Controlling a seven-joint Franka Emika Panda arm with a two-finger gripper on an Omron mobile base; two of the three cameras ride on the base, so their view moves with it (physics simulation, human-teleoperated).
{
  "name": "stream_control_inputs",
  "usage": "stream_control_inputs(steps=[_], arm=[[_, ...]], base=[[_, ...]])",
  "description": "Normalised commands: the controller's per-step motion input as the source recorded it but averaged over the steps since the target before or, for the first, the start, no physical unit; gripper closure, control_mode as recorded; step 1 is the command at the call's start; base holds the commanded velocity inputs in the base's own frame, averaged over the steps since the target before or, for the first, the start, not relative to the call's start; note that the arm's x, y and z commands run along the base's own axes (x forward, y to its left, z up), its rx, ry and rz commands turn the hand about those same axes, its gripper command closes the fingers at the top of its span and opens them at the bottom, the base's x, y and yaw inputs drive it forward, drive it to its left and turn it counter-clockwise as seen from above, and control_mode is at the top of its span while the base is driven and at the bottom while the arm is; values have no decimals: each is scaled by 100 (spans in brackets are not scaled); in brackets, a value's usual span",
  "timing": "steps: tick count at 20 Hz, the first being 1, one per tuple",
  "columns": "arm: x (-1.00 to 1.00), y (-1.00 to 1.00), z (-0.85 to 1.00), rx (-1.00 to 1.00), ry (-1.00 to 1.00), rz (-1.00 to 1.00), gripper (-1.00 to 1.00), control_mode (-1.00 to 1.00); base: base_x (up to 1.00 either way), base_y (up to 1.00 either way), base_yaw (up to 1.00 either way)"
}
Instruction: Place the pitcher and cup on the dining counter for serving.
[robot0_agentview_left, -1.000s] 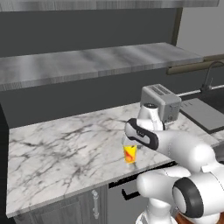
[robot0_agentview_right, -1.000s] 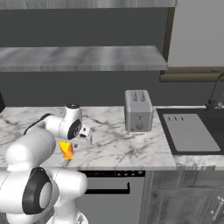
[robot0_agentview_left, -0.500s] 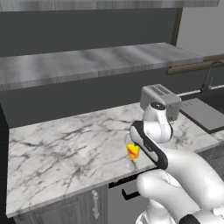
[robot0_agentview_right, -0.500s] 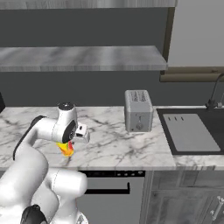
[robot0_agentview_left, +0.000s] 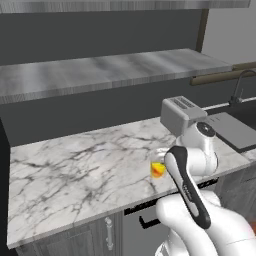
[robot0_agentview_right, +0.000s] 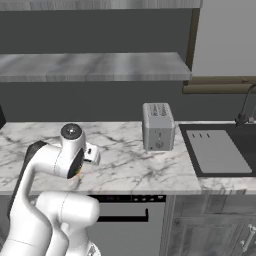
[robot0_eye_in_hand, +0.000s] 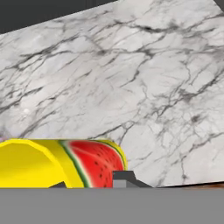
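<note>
Hand view, cup (robot0_eye_in_hand: 61, 164) cut off at bottom, pincer (robot0_eye_in_hand: 92, 183) grip unclear.

Cup (robot0_agentview_left: 157, 169) held above table (robot0_agentview_left: 75, 170) nr front edge, just left of arm in left base view; claw (robot0_eye_in_hand: 89, 181) right at cup, tips either side of its rim in hand view; toaster (robot0_agentview_left: 181, 115) behind & right of cup, twd back wall; sink (robot0_agentview_right: 217, 152) right of toaster; shelf (robot0_agentview_left: 100, 70) on wall above table.
</note>
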Motion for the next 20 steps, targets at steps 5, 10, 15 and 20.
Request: stream_control_inputs(steps=[5,10,15,20], arm=[[-17,-38,47,19,-1,-9,100,-100],[-13,-33,46,14,0,-10,100,-100],[-39,-10,26,8,0,3,100,100],[0,0,0,0,0,0,100,100]], base=[[0,0,0],[0,0,0],[-15,0,8],[-73,0,80]])
